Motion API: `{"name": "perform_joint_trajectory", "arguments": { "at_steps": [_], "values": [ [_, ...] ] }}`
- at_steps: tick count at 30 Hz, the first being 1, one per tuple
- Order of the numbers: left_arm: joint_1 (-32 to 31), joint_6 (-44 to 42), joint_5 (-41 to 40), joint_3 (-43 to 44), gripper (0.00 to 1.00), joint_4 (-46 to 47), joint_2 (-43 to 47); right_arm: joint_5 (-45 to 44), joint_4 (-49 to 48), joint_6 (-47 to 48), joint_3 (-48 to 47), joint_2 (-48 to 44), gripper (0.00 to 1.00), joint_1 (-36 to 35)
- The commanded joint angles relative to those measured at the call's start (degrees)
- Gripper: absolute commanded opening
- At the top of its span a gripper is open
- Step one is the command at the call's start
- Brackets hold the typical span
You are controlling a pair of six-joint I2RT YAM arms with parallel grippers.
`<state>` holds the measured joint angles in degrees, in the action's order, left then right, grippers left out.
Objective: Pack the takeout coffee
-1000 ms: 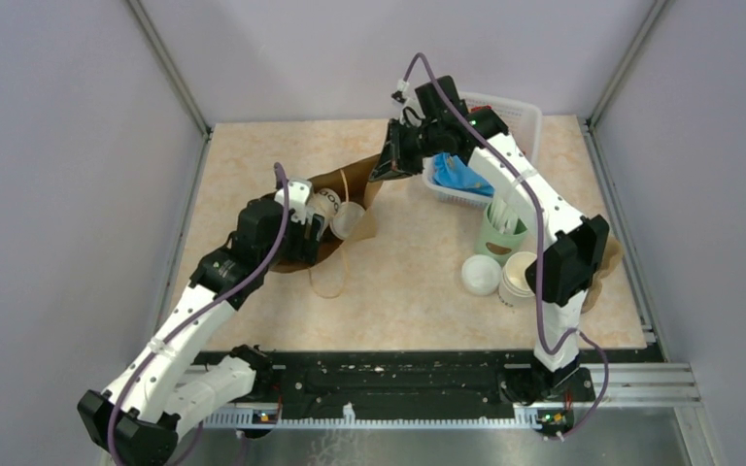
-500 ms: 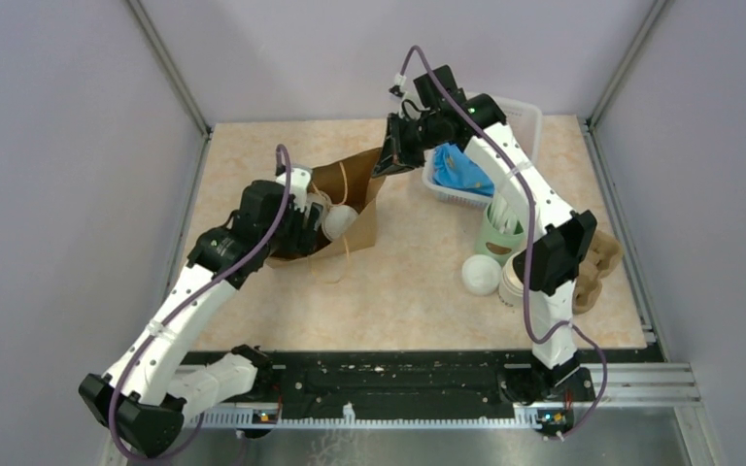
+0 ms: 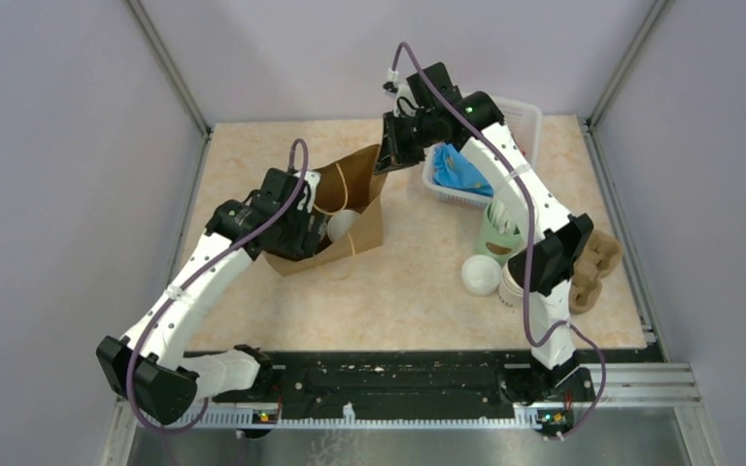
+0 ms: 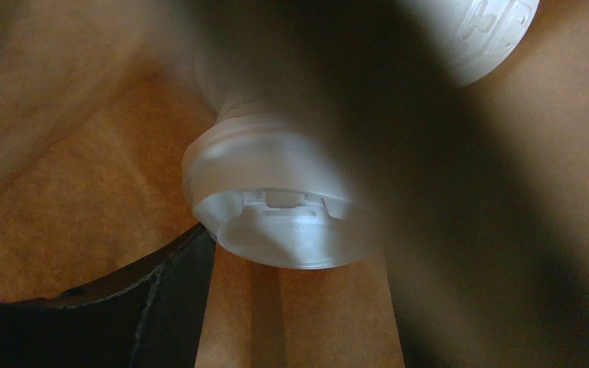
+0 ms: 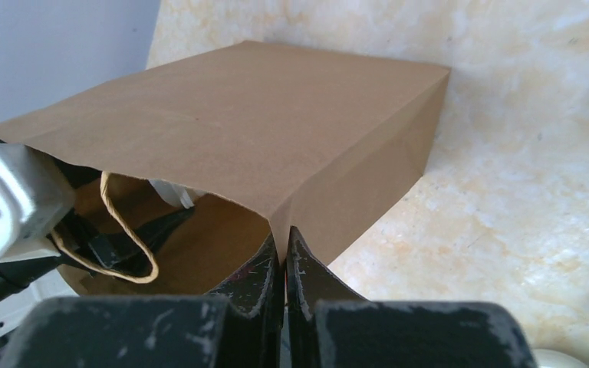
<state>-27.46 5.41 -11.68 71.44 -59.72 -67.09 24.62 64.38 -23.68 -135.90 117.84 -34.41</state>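
Note:
The takeout coffee [image 3: 342, 224], a white cup with a white lid [image 4: 284, 230], lies inside the brown paper bag [image 3: 361, 184], lid end towards the bag's mouth. My left gripper [image 3: 322, 229] reaches into the bag's mouth and is shut on the cup, whose lid shows in the left wrist view between the dark fingers [image 4: 161, 295]. My right gripper [image 3: 389, 155] is shut on the bag's upper rim [image 5: 280, 218] and holds the mouth open. The bag's string handle [image 5: 126, 230] hangs inside the opening.
A white basket [image 3: 515, 116] with a blue packet stands at the back right. In front of it are a green holder [image 3: 498, 233] with white sticks, a loose white lid [image 3: 481, 275], a stack of white cups [image 3: 517, 277] and a brown cardboard carrier [image 3: 597, 262].
My left gripper has turned a little inside the bag. The right gripper still holds the bag's rim, and the bag is in about the same place.

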Motion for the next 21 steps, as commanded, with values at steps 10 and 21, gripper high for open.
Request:
{"name": "perform_joint_trajectory", "arguments": {
  "at_steps": [10, 21],
  "values": [
    [0.1, 4.0, -3.5, 6.1, 0.16, -6.4, -12.6, -7.3, -0.6, 6.1, -7.1, 1.2, 0.00, -1.4],
    [0.1, 5.0, -4.7, 6.5, 0.16, -5.5, -19.5, -4.8, -2.8, 4.0, -2.9, -0.5, 0.00, -0.9]
  ]
}}
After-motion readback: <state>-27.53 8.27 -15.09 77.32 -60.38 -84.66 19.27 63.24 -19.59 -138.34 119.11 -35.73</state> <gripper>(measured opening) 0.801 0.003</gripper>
